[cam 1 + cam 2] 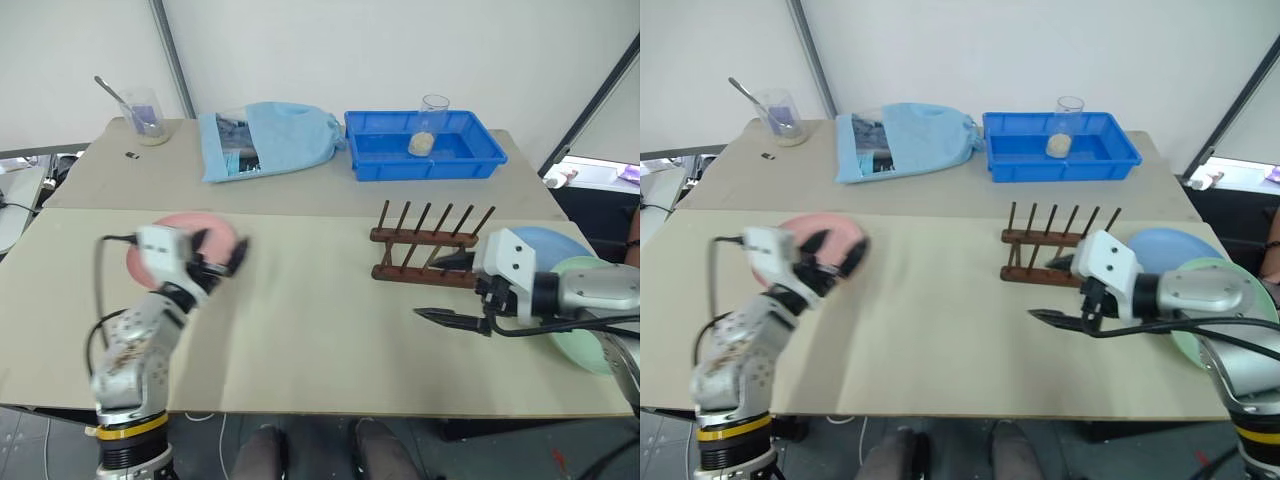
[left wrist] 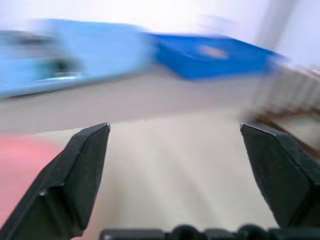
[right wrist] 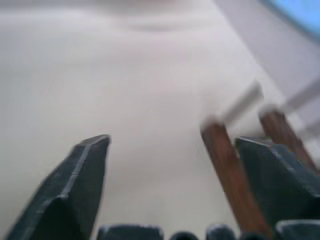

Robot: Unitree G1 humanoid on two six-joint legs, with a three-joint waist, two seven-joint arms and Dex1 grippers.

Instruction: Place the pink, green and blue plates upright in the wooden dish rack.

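Both tools empty, fingers spread wide. Left tool point(image 1: 222, 258) hangs over the salmon pink round plate point(image 1: 170, 228), flat on the beige bench point(image 1: 320, 330). Right tool point(image 1: 450, 290) beside the dark brown wooden peg rack point(image 1: 428, 246), no plates in it. Light blue plate point(image 1: 556, 244) and mint green plate point(image 1: 590, 345) lie flat behind right arm.

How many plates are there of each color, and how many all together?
Pink plate: 1
Blue plate: 1
Green plate: 1
Total: 3 plates, all lying on the table, none in the rack yet.
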